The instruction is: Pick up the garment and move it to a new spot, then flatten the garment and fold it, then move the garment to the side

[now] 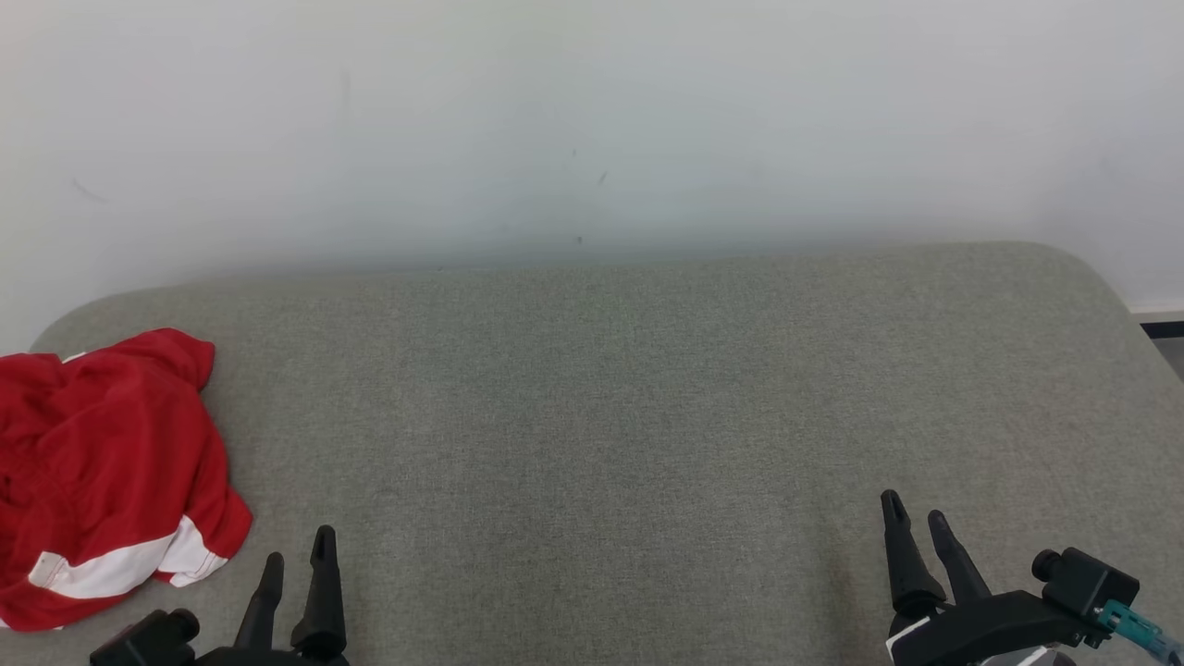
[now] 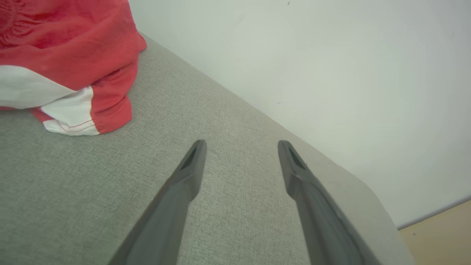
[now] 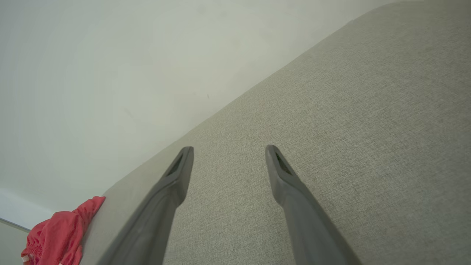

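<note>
My left claw (image 1: 299,546) is released and empty, its fingers spread above the grey fabric-covered counter (image 1: 629,416) near the front edge. My right claw (image 1: 914,505) is also spread and holds nothing, low at the front right, well apart from the left one.

The red-and-white garment (image 1: 102,462) lies crumpled at the counter's left end, running past the left border of my head view. It sits near my left claw, up and to the left of it, not touching. From my left wrist, the garment's (image 2: 66,48) white-trimmed hem rests flat on the fabric, clear of the claw (image 2: 241,143).

The counter's back edge meets a pale wall (image 1: 592,120), and both back corners are rounded. Between garment and right corner the fabric lies bare. Past the right corner, tan floor (image 2: 441,228) shows.
</note>
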You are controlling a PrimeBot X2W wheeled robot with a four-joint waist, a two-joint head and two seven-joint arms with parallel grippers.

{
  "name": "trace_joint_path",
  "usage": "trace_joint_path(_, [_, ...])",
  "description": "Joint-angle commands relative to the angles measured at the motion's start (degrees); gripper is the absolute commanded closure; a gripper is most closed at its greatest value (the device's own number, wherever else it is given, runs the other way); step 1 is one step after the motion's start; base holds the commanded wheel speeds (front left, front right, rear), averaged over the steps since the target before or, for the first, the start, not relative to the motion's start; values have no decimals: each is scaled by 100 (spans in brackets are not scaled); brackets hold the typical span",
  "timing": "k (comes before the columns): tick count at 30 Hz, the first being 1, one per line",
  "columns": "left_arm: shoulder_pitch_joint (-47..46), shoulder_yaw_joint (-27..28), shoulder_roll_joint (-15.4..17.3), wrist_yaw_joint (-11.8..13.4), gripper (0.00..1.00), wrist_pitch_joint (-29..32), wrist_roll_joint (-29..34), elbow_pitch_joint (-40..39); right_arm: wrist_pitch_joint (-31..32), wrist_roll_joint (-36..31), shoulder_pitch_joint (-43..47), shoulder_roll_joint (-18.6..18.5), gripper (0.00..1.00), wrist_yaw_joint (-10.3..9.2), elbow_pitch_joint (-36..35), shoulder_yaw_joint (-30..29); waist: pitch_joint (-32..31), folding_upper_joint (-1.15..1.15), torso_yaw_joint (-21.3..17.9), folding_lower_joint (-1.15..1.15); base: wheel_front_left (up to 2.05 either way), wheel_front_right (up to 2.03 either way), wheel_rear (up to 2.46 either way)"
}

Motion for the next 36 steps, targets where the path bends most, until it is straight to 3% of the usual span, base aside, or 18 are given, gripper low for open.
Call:
trace_joint_path(1, [-37, -6, 57, 24, 0, -52, 161, -63, -26, -165, -72, -22, 0, -5, -39, 12, -4, 0, -1, 0, 0, 0, 0])
trace_joint_path(36, [68, -56, 51, 157, 0, -544, 2066, 229, -260, -1986, -2, -28, 0, -9, 196, 253, -200, 0, -50, 0, 0, 0, 0])
